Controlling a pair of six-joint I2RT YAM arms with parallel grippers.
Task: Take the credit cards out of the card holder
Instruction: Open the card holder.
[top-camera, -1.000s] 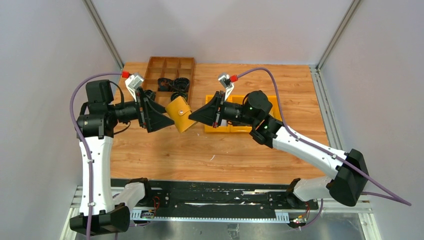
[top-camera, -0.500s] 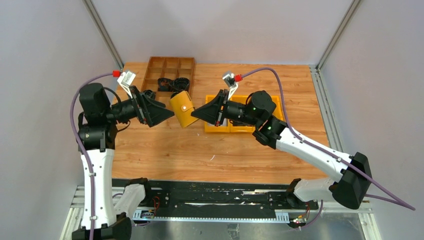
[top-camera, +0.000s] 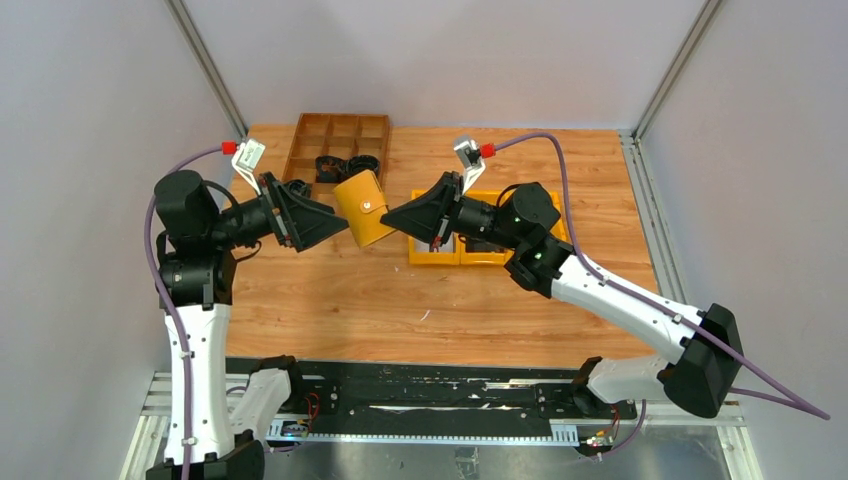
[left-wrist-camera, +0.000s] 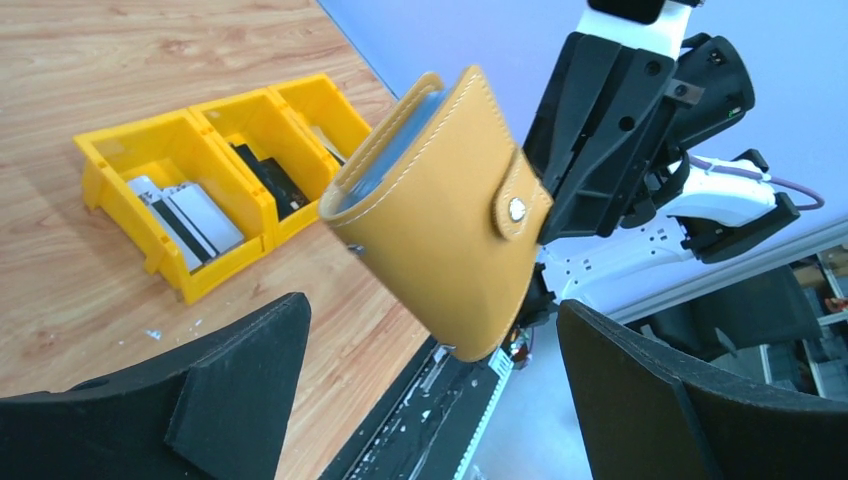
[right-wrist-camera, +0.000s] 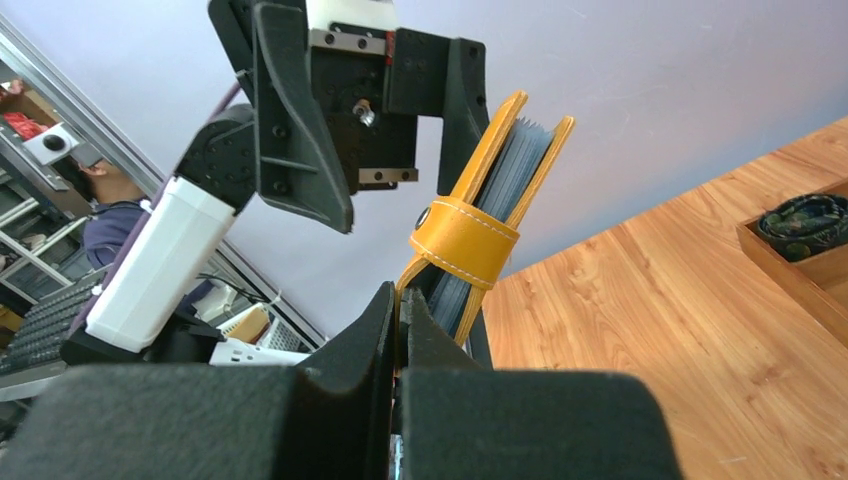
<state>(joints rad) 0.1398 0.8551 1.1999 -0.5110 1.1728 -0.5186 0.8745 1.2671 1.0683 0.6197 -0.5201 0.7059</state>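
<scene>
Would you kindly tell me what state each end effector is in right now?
Left end effector: open, holding nothing.
Right end effector: shut on the small mustard-yellow folding card holder.

Mustard card holder (top-camera: 362, 208), yellow bins (left-wrist-camera: 120, 200), brown tray (top-camera: 345, 128).

card holder (left-wrist-camera: 430, 230): matt, prob. leather (stitched) | table (top-camera: 500, 300): wood | bins (left-wrist-camera: 135, 132): plastic

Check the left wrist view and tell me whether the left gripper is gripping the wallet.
No: the left gripper stands wide open, neither finger touching the wallet, which the right gripper pinches.
</scene>
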